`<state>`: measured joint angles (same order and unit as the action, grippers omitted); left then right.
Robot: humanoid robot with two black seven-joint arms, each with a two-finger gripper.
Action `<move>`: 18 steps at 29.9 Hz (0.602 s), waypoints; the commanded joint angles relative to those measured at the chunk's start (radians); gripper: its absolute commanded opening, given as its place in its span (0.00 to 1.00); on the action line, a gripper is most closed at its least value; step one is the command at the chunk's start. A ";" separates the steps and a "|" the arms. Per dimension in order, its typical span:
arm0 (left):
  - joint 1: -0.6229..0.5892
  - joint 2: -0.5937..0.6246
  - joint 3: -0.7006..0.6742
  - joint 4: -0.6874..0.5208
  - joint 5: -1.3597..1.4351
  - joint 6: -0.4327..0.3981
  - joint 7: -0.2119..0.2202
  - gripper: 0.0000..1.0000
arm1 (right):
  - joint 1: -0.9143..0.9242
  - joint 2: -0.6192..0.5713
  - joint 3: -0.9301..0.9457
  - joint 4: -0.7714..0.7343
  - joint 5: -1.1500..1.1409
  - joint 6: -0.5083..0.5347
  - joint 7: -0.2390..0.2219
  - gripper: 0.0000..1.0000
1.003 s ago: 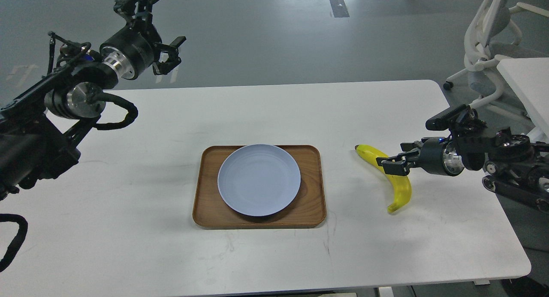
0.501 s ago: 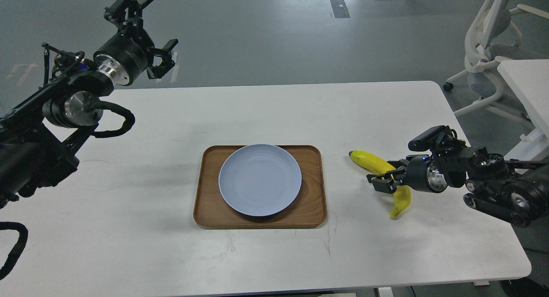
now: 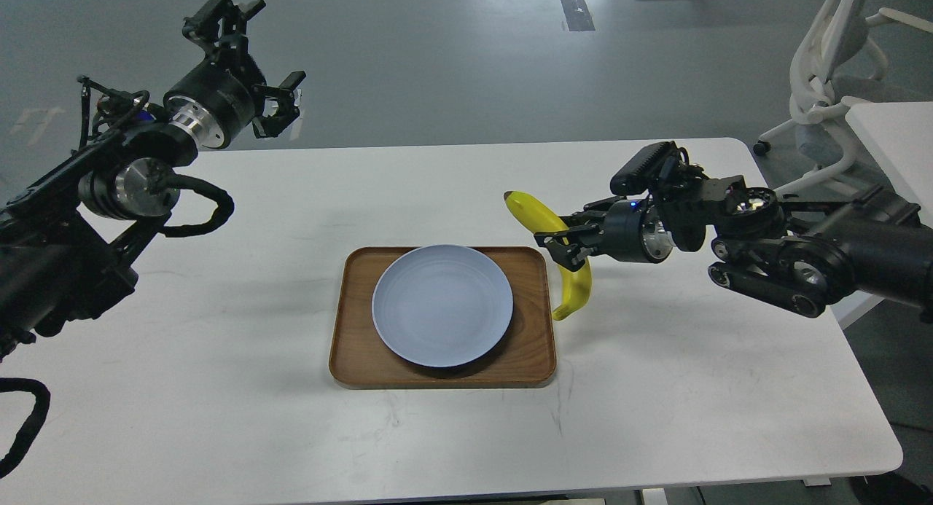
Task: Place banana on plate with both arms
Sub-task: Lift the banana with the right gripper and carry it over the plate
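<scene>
Yellow curved banana (image 3: 541,215) clamped in right fingers (image 3: 563,248); left fingers (image 3: 256,68) spread, empty

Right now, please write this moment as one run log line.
right end effector: shut on banana, lifted beside tray | left end effector: open, raised, idle | plate: bare, on tray

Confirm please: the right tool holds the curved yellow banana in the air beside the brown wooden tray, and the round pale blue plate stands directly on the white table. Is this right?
Not quite. The head view shows the round pale blue plate standing on the brown wooden tray, not directly on the white table. The rest is correct: the right tool holds the curved yellow banana in the air beside the tray.
</scene>
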<state>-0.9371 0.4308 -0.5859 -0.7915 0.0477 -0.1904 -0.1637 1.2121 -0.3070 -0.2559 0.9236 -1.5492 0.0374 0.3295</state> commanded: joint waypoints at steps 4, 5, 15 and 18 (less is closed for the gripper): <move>0.001 0.020 0.000 0.000 0.000 -0.004 0.000 0.98 | -0.005 0.186 -0.066 -0.152 0.000 0.002 0.023 0.08; 0.001 0.023 0.000 0.000 0.000 -0.004 0.000 0.98 | -0.009 0.213 -0.069 -0.167 0.000 0.002 0.023 0.08; 0.001 0.022 0.000 0.000 0.000 -0.003 -0.002 0.98 | -0.016 0.267 -0.062 -0.192 0.092 0.004 0.017 0.17; 0.001 0.023 0.000 0.000 0.000 -0.006 -0.002 0.98 | -0.003 0.273 -0.062 -0.186 0.126 0.009 0.016 0.35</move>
<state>-0.9356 0.4534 -0.5859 -0.7915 0.0477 -0.1947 -0.1656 1.1968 -0.0404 -0.3177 0.7325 -1.4581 0.0426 0.3478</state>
